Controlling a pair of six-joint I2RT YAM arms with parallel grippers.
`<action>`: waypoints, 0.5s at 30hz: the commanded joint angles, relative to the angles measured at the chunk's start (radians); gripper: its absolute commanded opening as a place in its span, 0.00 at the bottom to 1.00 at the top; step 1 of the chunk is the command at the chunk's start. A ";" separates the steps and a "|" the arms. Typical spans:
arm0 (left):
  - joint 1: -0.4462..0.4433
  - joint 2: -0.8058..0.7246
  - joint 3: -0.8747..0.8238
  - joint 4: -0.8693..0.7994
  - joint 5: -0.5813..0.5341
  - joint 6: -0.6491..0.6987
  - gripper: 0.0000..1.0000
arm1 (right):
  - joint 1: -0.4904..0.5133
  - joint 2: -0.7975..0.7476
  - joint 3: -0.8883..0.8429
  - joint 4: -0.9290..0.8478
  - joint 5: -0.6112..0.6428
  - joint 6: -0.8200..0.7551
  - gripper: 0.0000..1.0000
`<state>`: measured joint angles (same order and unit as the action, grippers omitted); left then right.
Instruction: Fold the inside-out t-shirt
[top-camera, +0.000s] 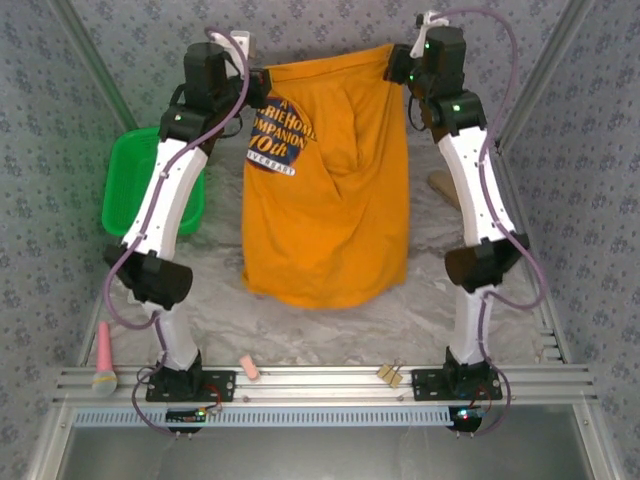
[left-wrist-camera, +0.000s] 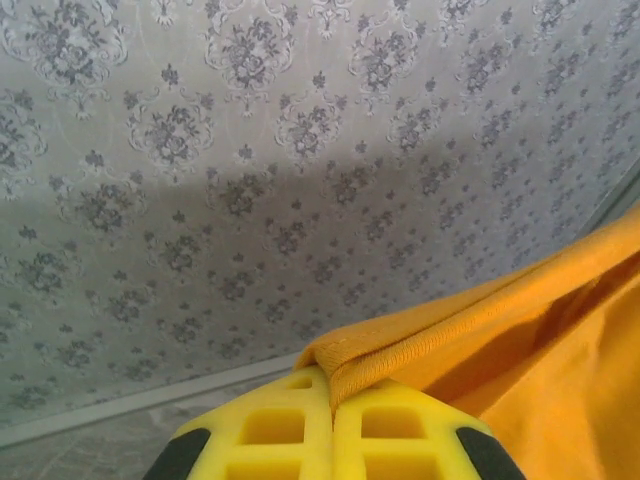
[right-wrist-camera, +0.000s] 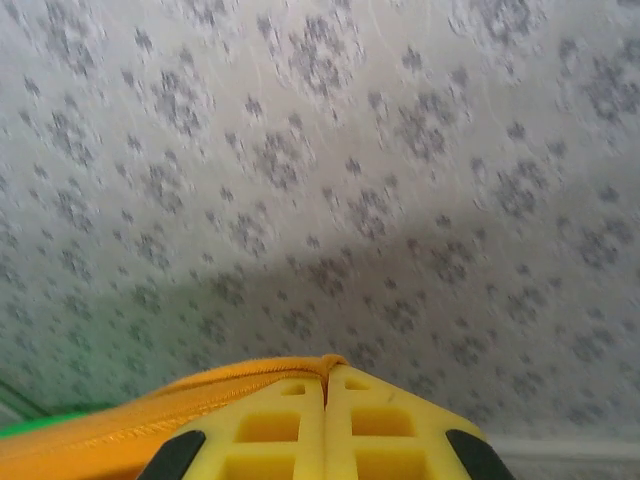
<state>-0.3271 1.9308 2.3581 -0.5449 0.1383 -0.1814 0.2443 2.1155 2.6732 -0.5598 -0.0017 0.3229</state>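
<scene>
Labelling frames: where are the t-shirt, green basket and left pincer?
t-shirt (top-camera: 330, 220), top external view, plain orange middle.
green basket (top-camera: 122, 190), top external view, bare left wall.
left pincer (left-wrist-camera: 331, 405), left wrist view, between its shut fingertips.

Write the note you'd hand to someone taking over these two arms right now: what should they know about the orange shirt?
Left tool: shut, pinching a hemmed edge of the t-shirt.
Right tool: shut, pinching another edge of it.
T-shirt: hangs spread between the two raised arms, printed graphic toward the top camera, lower end down by the table. Green basket sits at the left, apart from it.
Done: shirt lifted and spread.
Left: lay it flat and make the folds; none shows yet.
</scene>
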 joint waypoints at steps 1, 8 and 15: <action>0.019 -0.024 0.260 -0.008 -0.037 0.063 0.00 | -0.036 0.052 0.399 -0.107 -0.017 0.002 0.00; 0.019 -0.071 0.255 -0.081 0.058 0.056 0.00 | -0.015 -0.215 0.064 -0.083 -0.005 -0.052 0.00; 0.007 -0.418 -0.544 0.093 0.123 0.018 0.00 | 0.111 -0.777 -1.127 0.364 0.172 -0.045 0.00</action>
<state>-0.3302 1.6135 2.0972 -0.5159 0.2737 -0.1421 0.3347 1.4319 1.8580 -0.3531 0.0055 0.2695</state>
